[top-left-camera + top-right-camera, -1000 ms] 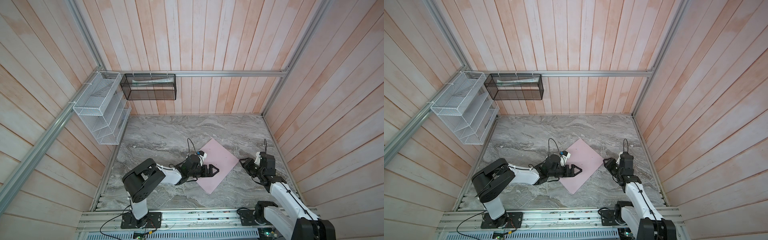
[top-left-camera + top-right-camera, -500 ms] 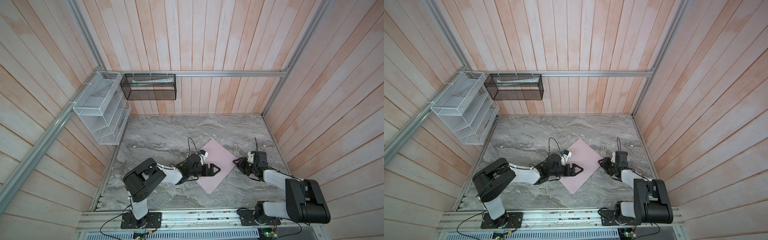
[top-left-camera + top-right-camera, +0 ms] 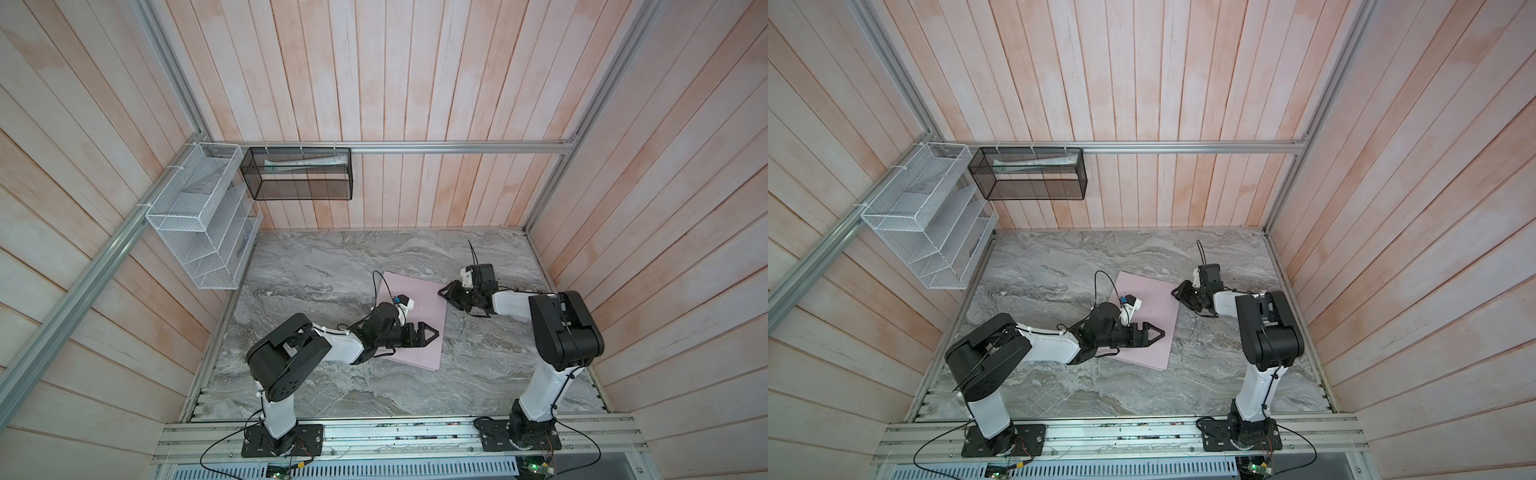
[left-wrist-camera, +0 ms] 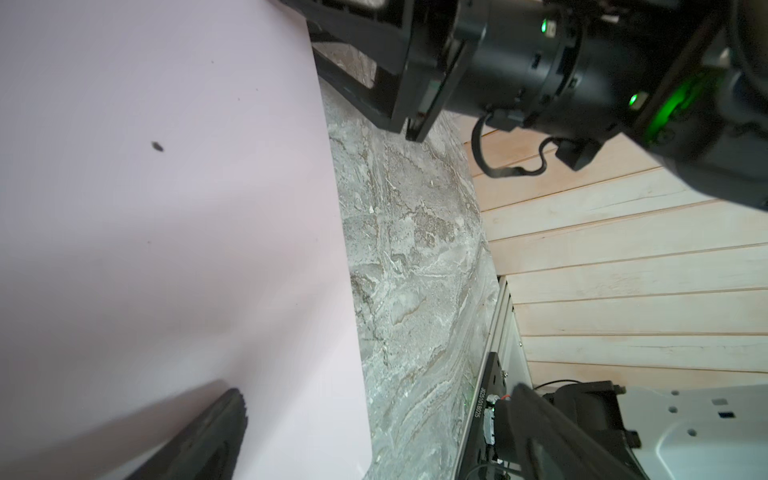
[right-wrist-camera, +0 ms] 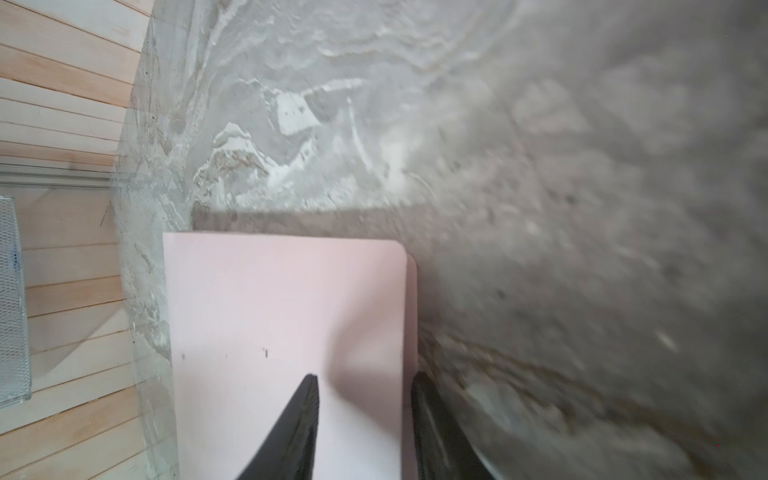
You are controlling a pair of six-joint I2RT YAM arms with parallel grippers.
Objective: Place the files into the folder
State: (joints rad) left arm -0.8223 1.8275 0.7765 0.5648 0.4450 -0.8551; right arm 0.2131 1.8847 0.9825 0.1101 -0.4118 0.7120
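The pale pink folder (image 3: 424,299) (image 3: 1154,299) lies closed and flat on the marble table in both top views. My left gripper (image 3: 434,333) (image 3: 1158,332) hovers low over its front right part, open wide. In the left wrist view the left gripper (image 4: 376,390) spans the edge of the folder (image 4: 166,208), one finger over pink, one past it. My right gripper (image 3: 441,293) (image 3: 1173,293) is at the folder's far right edge. In the right wrist view the right gripper (image 5: 365,377) stands partly open, one finger over the folder (image 5: 270,299), one beside its edge. The files are hidden.
A white wire rack (image 3: 203,224) hangs on the left wall. A black mesh basket (image 3: 299,178) with rolled pale papers hangs on the back wall. Wooden walls close in the table on three sides. The right arm (image 4: 540,62) reaches close by the left gripper.
My right arm has swung in from the right side of the table to the folder's right edge, its jaws narrowing slightly. The left arm has stayed nearly put, but the folder has turned and shifted left.
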